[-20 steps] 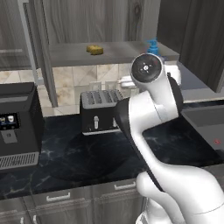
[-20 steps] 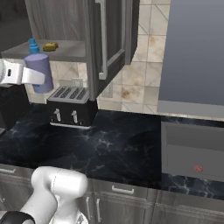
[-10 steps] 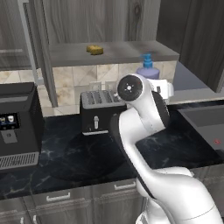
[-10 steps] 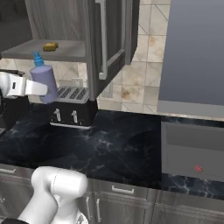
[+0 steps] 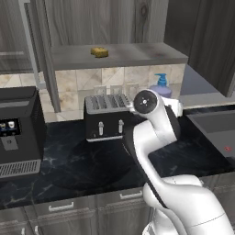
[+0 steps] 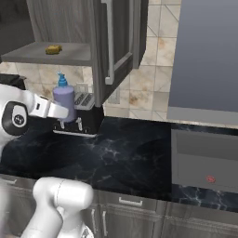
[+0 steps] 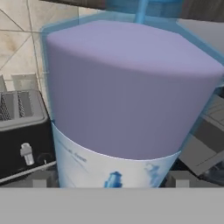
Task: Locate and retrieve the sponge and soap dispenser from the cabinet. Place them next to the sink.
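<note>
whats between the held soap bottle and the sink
In the right base view, bare black countertop lies between the soap dispenser in the gripper and the sink.

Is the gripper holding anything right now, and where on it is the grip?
Yes: the gripper holds the soap dispenser by the lower body of the bottle, upright, with the pump top clear above.

A white robot arm's gripper (image 6: 62, 110) clasps the soap dispenser (image 6: 64, 98) upright above the black marble countertop (image 6: 123, 155), in front of a toaster (image 6: 82, 116). The yellow sponge (image 6: 53, 49) lies on the open cabinet (image 6: 79, 31) shelf, and the sink (image 6: 204, 160) sits well apart at right.
</note>
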